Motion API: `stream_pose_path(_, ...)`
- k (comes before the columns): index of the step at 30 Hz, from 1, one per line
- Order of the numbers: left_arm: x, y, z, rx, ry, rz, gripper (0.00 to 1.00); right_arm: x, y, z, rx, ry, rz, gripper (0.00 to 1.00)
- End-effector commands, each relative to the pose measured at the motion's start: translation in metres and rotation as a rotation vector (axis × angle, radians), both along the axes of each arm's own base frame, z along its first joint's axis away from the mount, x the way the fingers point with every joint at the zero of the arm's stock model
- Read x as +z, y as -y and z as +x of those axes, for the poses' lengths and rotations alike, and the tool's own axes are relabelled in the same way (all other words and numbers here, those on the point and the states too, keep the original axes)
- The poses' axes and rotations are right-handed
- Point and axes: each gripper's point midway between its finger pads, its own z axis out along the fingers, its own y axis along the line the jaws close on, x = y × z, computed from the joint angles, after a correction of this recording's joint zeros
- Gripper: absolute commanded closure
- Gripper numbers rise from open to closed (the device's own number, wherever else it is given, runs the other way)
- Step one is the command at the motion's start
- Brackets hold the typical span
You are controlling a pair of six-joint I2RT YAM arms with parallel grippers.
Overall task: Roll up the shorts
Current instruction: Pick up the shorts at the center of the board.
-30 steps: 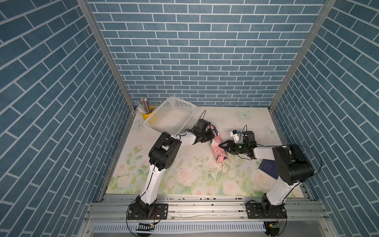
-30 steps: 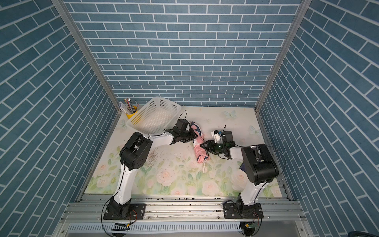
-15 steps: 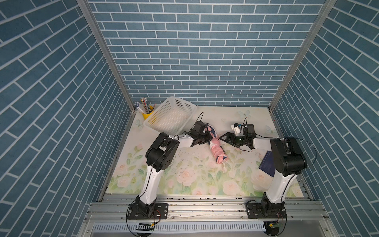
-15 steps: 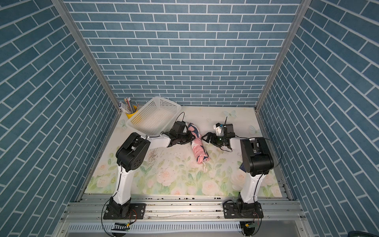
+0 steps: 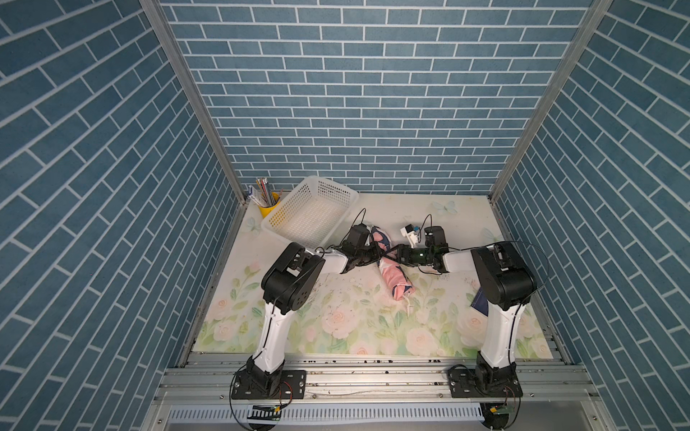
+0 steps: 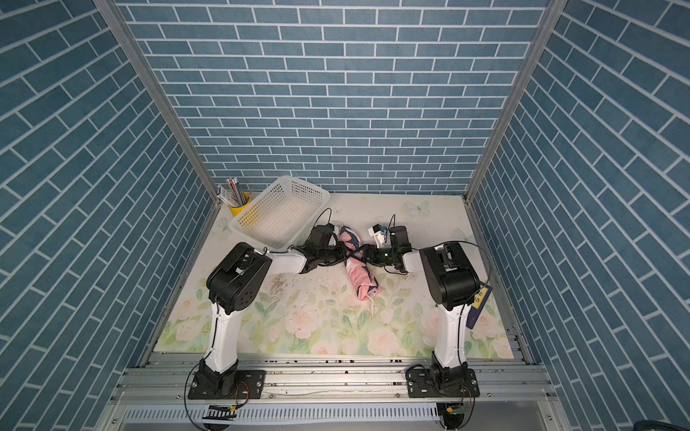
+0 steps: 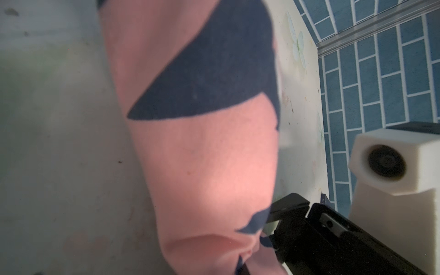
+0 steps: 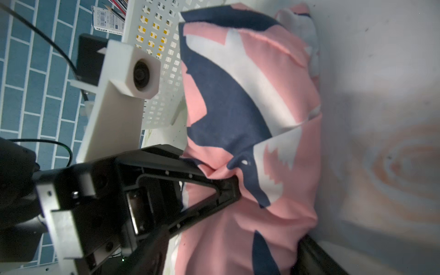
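One long roll: found the shorts (image 5: 392,274) wound into a salmon tube with navy and white sharks, lying on the floral mat (image 5: 336,321) near its middle, far end just beside the white basket (image 5: 311,216), white cord (image 5: 409,304) trailing from the near end. Saw the left gripper (image 8: 228,183) pressed together on a fold of fabric in the roll's far half, and the right gripper (image 7: 277,223) at the roll from the opposite side, jaws spread with cloth showing between them, tips over the roll. Noted a yellow cup of pencils (image 5: 269,206) behind the basket in the corner.
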Motion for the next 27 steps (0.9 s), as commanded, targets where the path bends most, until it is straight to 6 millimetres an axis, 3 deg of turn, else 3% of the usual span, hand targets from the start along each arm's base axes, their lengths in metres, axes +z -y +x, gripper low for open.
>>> stream_pose_path(1,-0.025,-0.008,-0.015,-0.015,-0.065,0.052,0.97,-0.039,-0.007,-0.031,0.020,-0.192,-0.019,0.32)
stream_pose_path(3,-0.023,-0.007,-0.013,-0.015,-0.059,0.050,0.97,-0.038,-0.009,-0.032,0.021,-0.197,0.001,0.47)
stream_pose_path(4,-0.022,-0.007,-0.012,-0.016,-0.056,0.051,0.97,-0.037,-0.009,-0.032,0.016,-0.196,0.009,0.61)
stream_pose_path(6,-0.019,-0.005,-0.011,-0.018,-0.050,0.048,0.95,-0.032,-0.010,-0.032,0.015,-0.185,0.032,0.74)
stream_pose_path(9,-0.014,-0.004,-0.009,-0.016,-0.039,0.044,0.87,-0.024,-0.012,-0.031,0.019,-0.174,0.066,0.99)
stream_pose_path(11,-0.009,-0.005,-0.006,-0.010,-0.032,0.041,0.74,-0.018,-0.012,-0.029,0.013,-0.154,0.071,1.00)
stream_pose_path(13,0.002,-0.006,-0.004,-0.003,-0.013,0.034,0.56,-0.008,-0.012,-0.025,0.005,-0.127,0.082,1.00)
stream_pose_path(16,0.034,-0.011,0.003,0.016,0.043,0.025,0.38,0.009,-0.007,-0.020,-0.018,-0.093,0.094,1.00)
stream_pose_path(19,0.068,-0.024,0.007,0.042,0.102,0.042,0.27,0.029,-0.005,-0.015,-0.037,-0.048,0.107,1.00)
stream_pose_path(23,0.104,-0.058,0.007,0.110,0.144,0.071,0.24,0.057,-0.004,-0.008,-0.062,0.011,0.128,1.00)
stream_pose_path(27,0.118,-0.122,0.004,0.256,0.128,0.139,0.14,0.081,-0.004,-0.005,-0.077,0.065,0.134,1.00)
